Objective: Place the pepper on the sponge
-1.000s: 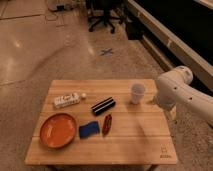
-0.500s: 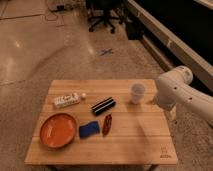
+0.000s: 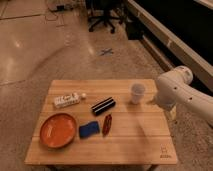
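Observation:
The dark-red pepper (image 3: 107,124) lies on the wooden table (image 3: 140,135), just right of the blue sponge (image 3: 89,129) and touching or nearly touching it. My white arm (image 3: 182,90) hangs over the table's right edge. The gripper (image 3: 161,103) is at its lower end, beside the white cup and well right of the pepper and sponge. Nothing shows in its hold.
An orange plate (image 3: 58,130) sits at the front left. A black bar with white stripes (image 3: 103,106) lies behind the pepper. A white bottle (image 3: 67,100) lies at the back left, and a white cup (image 3: 137,93) stands at the back right. An office chair stands far behind on the floor.

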Tool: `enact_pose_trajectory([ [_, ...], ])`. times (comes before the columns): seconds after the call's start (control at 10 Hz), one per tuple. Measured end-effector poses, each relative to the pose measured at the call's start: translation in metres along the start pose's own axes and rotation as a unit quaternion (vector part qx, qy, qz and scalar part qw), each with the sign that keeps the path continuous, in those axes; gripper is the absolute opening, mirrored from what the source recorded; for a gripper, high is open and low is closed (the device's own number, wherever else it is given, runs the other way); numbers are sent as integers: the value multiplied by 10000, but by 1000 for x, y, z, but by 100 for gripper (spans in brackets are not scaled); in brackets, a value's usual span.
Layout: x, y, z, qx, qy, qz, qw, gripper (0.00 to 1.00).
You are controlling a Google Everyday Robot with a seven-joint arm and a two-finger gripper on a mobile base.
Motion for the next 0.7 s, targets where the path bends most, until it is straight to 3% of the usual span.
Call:
enact_pose_trajectory([
  [0.1,-4,-2,1,-44,-42,-96,9999,80],
  [0.4,-56,-50,5,89,-331,-850,9958,80],
  [0.7,-116,-99,13,264,-614,-1499,9864,80],
])
